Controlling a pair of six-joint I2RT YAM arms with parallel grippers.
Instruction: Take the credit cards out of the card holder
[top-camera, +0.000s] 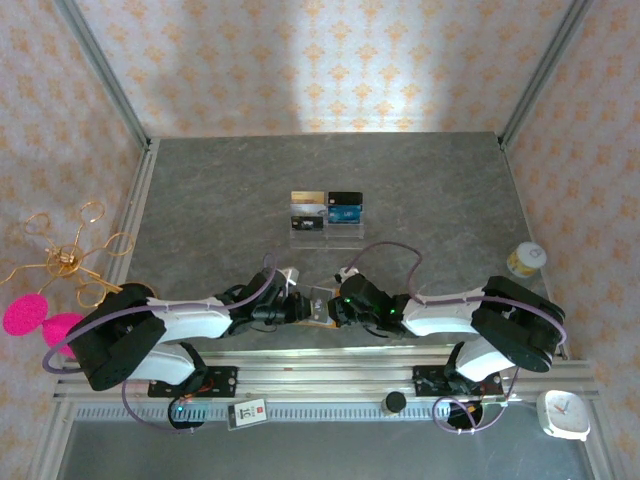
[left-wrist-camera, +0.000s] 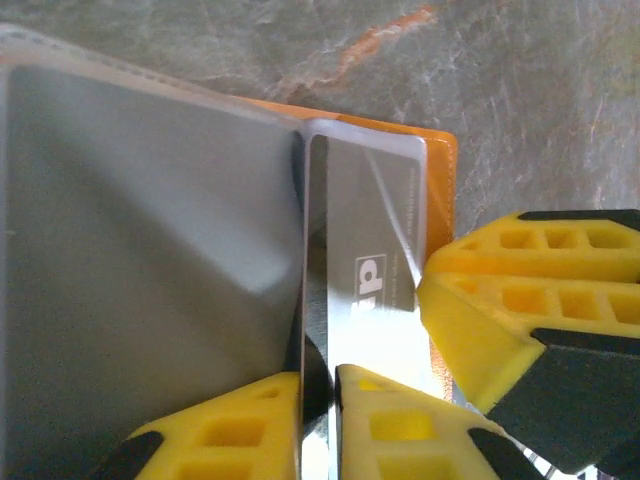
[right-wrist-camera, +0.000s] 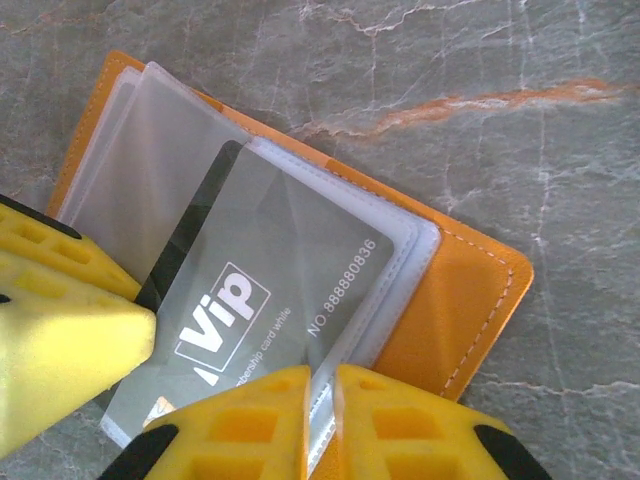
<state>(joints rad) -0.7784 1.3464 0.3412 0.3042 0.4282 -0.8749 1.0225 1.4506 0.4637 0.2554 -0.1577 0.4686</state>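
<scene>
Orange card holder (right-wrist-camera: 470, 300): left end effector (left-wrist-camera: 318, 390) is part open at its clear sleeve (left-wrist-camera: 150, 250); right end effector (right-wrist-camera: 322, 390) pinches sleeve edge by VIP card (right-wrist-camera: 270, 280).

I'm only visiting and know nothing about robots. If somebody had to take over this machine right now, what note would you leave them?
Left gripper: part open around a thin edge inside the card holder; whether that edge is sleeve or card is unclear.
Right gripper: closed on the holder's clear sleeve edge.
The card holder lies open between both grippers.
Done, apparently: several cards sit on the clear stand farther back.
Left to do: the grey VIP card is still in its clear sleeve; draw it out.
</scene>
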